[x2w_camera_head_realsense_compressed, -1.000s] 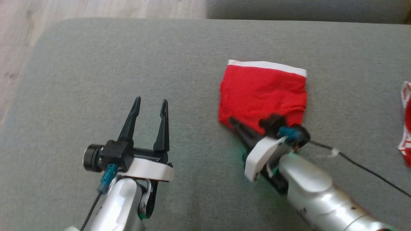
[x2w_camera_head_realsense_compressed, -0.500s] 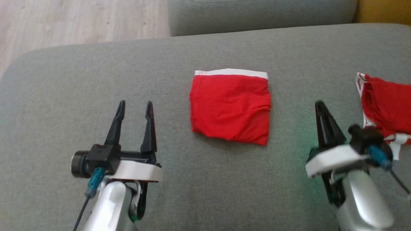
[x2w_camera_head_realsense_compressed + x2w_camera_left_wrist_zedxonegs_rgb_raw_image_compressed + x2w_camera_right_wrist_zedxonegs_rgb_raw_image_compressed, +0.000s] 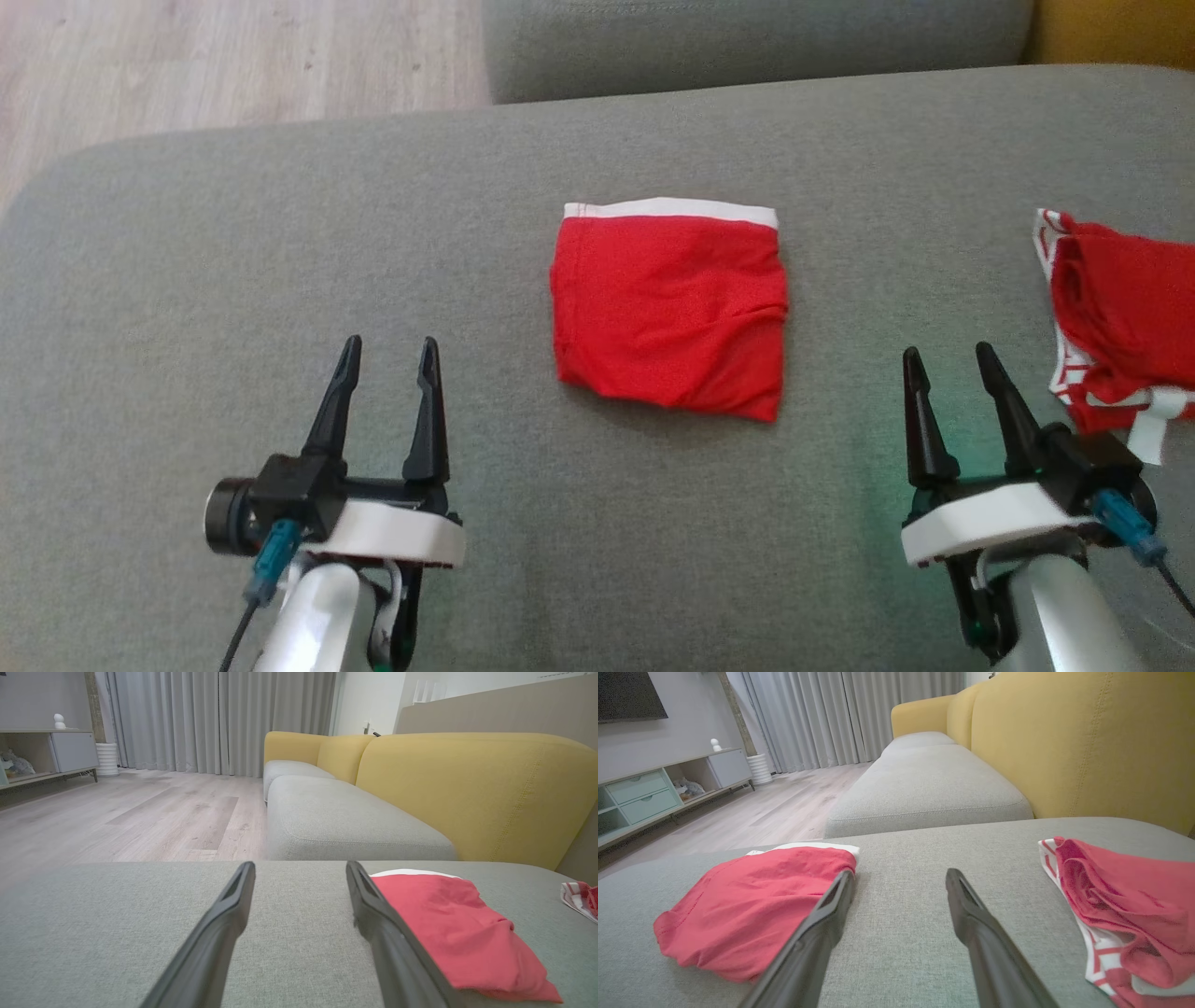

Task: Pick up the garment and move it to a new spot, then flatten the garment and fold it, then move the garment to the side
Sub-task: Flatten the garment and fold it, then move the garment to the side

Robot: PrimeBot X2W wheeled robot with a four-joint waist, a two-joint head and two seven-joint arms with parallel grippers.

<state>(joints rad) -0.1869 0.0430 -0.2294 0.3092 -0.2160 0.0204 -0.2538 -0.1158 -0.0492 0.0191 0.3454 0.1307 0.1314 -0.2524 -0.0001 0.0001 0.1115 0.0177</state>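
The folded red garment (image 3: 670, 308) is lying mid-cushion on the grey sofa (image 3: 233, 261), between the left gripper (image 3: 390, 343) and the right gripper (image 3: 948, 351), both standing with fingers apart and empty. The wrist views are showing much of the yellow backrest (image 3: 467, 788), while the head view is catching just a corner of it.

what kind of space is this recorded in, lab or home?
Most likely a home living room, or a mock-up of one: a grey sofa with yellow backrests, floor-length curtains, a low cabinet and a wood-look floor.
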